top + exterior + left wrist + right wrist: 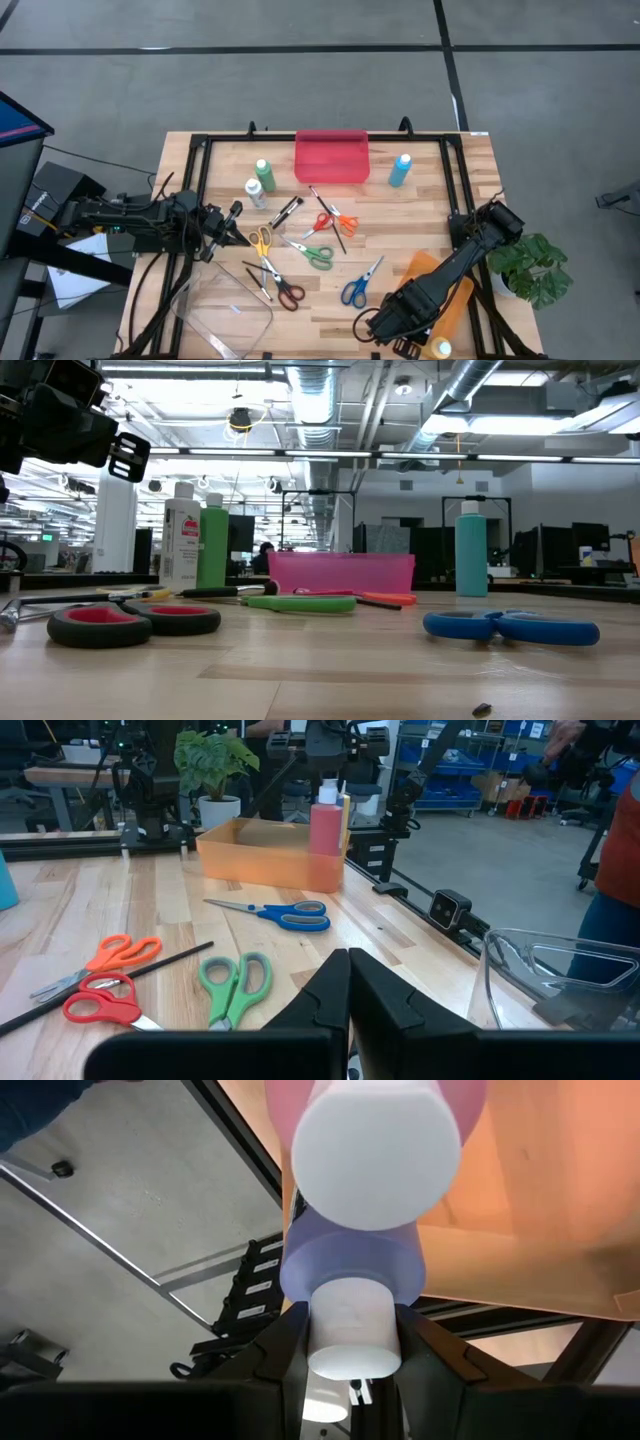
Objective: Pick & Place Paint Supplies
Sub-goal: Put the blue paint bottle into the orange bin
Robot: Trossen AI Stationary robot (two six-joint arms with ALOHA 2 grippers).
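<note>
White-capped bottle (345, 1270) clamped between right gripper (350, 1370) fingers

The table (420, 215) is light wood with a smooth top and thin grain lines. The red tray (331, 157) and the orange tray (262, 860) look like see-through plastic, a bit cloudy. The clear tray (222, 312) is shiny plastic. The scissors (510, 626) have smooth, glossy plastic handles. The paint bottles (472, 550) look like smooth plastic with plain white caps. The right gripper (350, 1365) is dark, matt plastic.
</note>
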